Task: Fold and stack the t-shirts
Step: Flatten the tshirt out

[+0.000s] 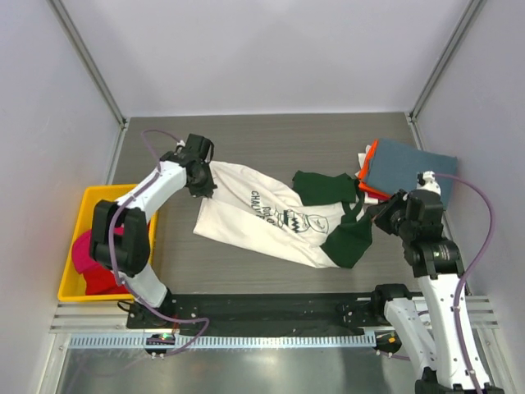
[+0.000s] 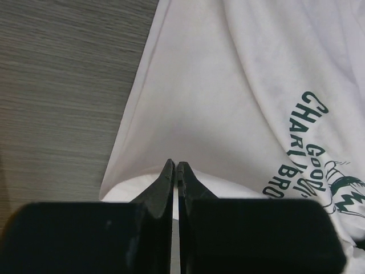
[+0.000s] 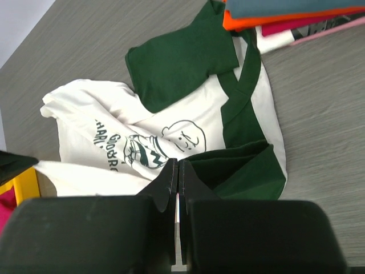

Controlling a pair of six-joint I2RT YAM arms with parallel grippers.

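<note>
**Limp shirt pinched at both ends**

A grey wood-grain table point(image 1: 271, 135) between white walls carries the cream-white t-shirt point(image 1: 262, 215). It lies rumpled, reaching from the left gripper point(image 1: 201, 182) to the right gripper point(image 1: 380, 212). Both pairs of fingers are pressed shut and seem to pinch cloth: hem at the left tips, green sleeve point(image 3: 239, 171) at the right. The shirt is light and floppy and will likely sag, so corners or shoulder seams suit a pinch better than mid-panel.

Left end effector point(image 1: 203, 189) reaches far forward, fingers pressed together; right end effector point(image 1: 379, 210) (elbow bent) likewise closed.
</note>
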